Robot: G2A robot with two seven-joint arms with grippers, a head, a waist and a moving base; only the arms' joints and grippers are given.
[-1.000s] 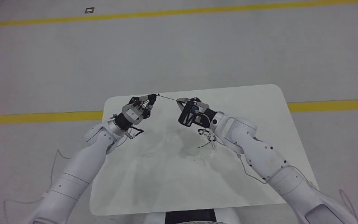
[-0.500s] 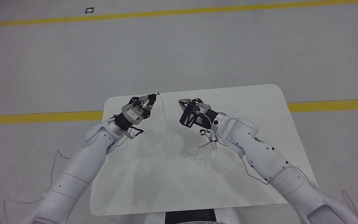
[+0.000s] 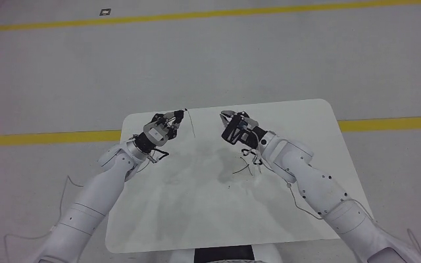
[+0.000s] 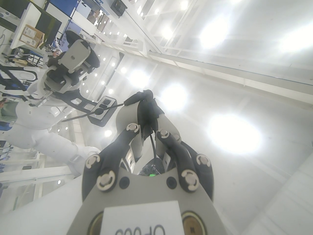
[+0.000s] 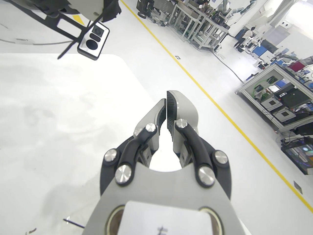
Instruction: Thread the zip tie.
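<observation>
A black zip tie [image 3: 191, 123] is pinched at its head by my left gripper [image 3: 179, 117], which is shut on it above the table's far left part. The tie's free tail hangs out and down toward the table. In the left wrist view the tie [image 4: 93, 113] sticks out sideways from the shut left gripper [image 4: 144, 97]. My right gripper [image 3: 225, 116] is a short way to the right of the tail, shut with nothing in it. In the right wrist view its pads [image 5: 171, 108] press together, and the tie [image 5: 66, 50] hangs from the left gripper farther off.
The white table [image 3: 296, 125] has rounded corners. A few loose black zip ties [image 3: 245, 164] lie on it beneath the right forearm, and one tie [image 5: 73, 223] shows by the right wrist. A yellow floor line [image 3: 59, 138] runs behind the table.
A second ago the tie stretched between both grippers. The right gripper has let go and drawn away to the right. The tie's free tail has swung down from the left gripper.
</observation>
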